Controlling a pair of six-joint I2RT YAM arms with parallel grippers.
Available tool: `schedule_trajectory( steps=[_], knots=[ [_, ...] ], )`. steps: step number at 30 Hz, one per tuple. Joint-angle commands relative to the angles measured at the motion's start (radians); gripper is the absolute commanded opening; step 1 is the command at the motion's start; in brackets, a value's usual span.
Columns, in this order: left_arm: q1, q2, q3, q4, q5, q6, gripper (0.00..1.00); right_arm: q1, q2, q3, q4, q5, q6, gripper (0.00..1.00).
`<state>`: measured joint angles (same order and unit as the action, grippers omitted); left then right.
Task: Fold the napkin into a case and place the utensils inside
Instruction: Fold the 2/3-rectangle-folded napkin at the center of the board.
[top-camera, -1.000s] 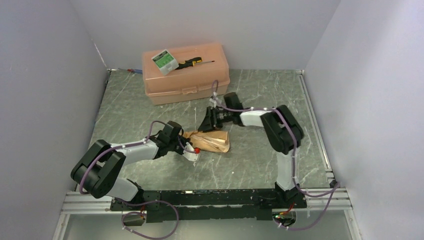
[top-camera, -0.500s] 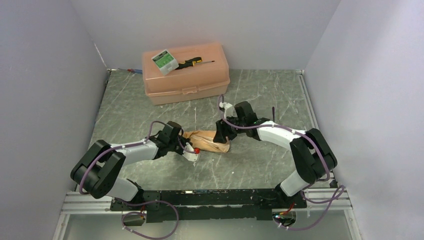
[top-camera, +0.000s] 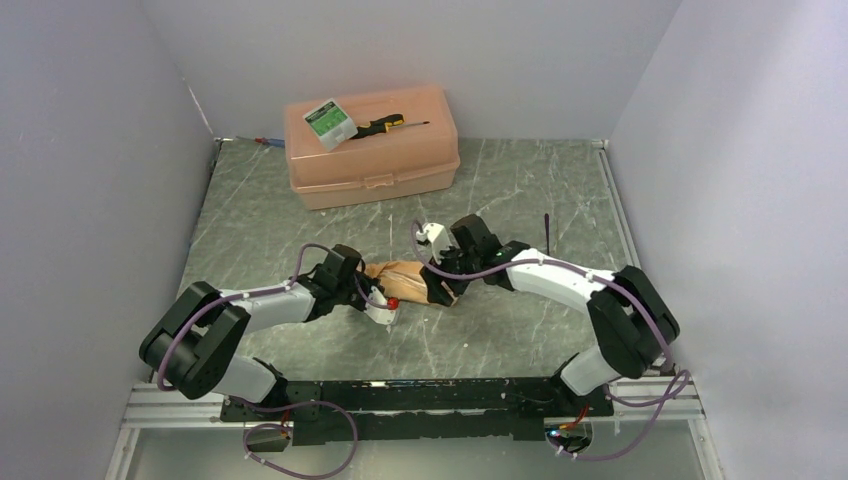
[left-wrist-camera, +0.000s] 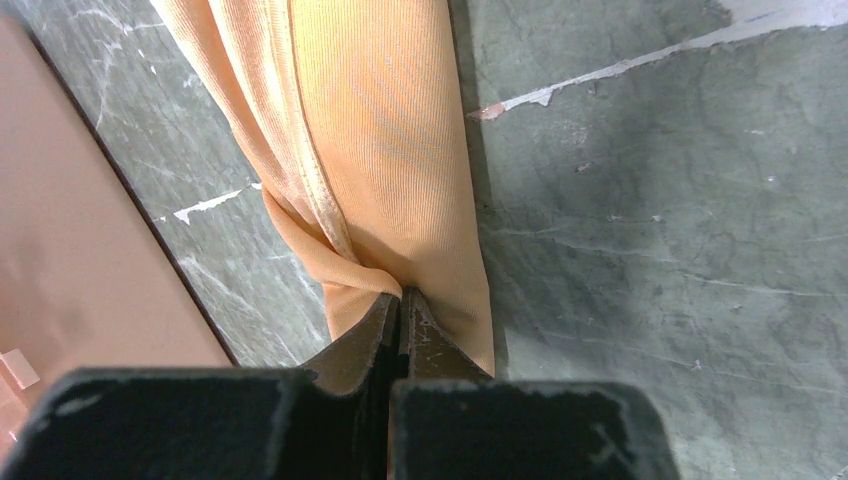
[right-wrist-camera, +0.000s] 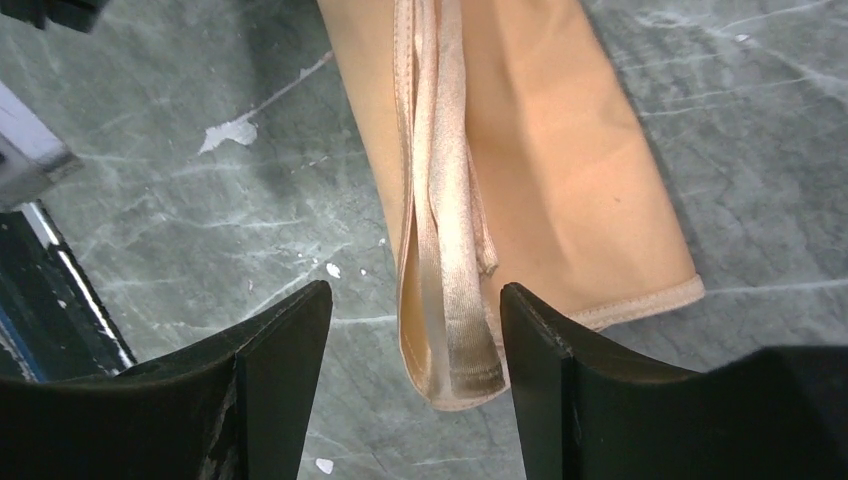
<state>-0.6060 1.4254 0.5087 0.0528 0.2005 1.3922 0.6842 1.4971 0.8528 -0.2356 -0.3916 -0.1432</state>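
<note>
The peach-orange napkin (top-camera: 408, 276) lies folded into a narrow strip at the table's middle, between both grippers. My left gripper (top-camera: 369, 281) is shut on its left end; in the left wrist view the closed fingertips (left-wrist-camera: 402, 300) pinch the bunched cloth (left-wrist-camera: 380, 150). My right gripper (top-camera: 441, 283) stands open at the strip's right end. In the right wrist view its jaws (right-wrist-camera: 415, 305) straddle the folded corner with shiny hems (right-wrist-camera: 450, 340), touching nothing. One thin dark utensil (top-camera: 547, 230) lies on the table behind the right arm.
The rigid peach plastic box (top-camera: 372, 150) stands at the back left, carrying a green-and-white packet (top-camera: 329, 122) and a black-and-yellow screwdriver (top-camera: 385, 125). Its side shows in the left wrist view (left-wrist-camera: 80, 250). Grey walls enclose the green marbled table (top-camera: 520, 180).
My right arm swung from behind the napkin round to its right end and stayed low, its jaws opening wider. The left gripper stayed shut on the left end.
</note>
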Motion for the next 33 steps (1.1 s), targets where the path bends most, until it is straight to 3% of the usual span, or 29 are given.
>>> schedule_trajectory(
  steps=[1,5,7,8,11,13,16,20,24,28,33],
  knots=[
    [-0.017,0.033,-0.056,-0.205,0.071,-0.036,0.03,0.043,0.078,0.061,-0.019,0.029,-0.079,0.67],
    [-0.017,0.032,-0.055,-0.209,0.071,-0.036,0.03,0.056,0.13,0.092,-0.026,0.036,-0.083,0.63],
    [-0.018,0.03,-0.055,-0.208,0.07,-0.037,0.03,0.057,0.128,0.091,-0.008,0.034,-0.079,0.54],
    [-0.017,0.03,-0.056,-0.208,0.07,-0.036,0.03,0.057,0.127,0.091,-0.005,0.035,-0.078,0.48],
    [-0.017,0.028,-0.056,-0.208,0.067,-0.028,0.03,0.057,0.151,0.108,-0.022,0.067,-0.078,0.14],
    [-0.017,0.027,-0.056,-0.205,0.064,-0.024,0.03,0.057,0.172,0.131,-0.055,0.087,-0.089,0.02],
    [-0.016,0.025,-0.056,-0.203,0.061,-0.014,0.03,0.045,0.182,0.164,-0.09,0.074,-0.093,0.0],
    [-0.017,0.019,-0.058,-0.191,0.047,0.002,0.03,-0.042,0.212,0.248,-0.184,-0.133,-0.075,0.0],
    [-0.017,0.01,-0.062,-0.15,0.025,0.011,0.03,-0.119,0.365,0.43,-0.396,-0.285,-0.094,0.0],
    [-0.017,-0.009,-0.045,-0.112,-0.017,-0.03,0.03,-0.145,0.509,0.514,-0.452,-0.329,-0.05,0.0],
    [-0.017,-0.043,-0.013,-0.133,-0.025,-0.081,0.03,-0.178,0.567,0.53,-0.438,-0.334,-0.035,0.0]
  ],
)
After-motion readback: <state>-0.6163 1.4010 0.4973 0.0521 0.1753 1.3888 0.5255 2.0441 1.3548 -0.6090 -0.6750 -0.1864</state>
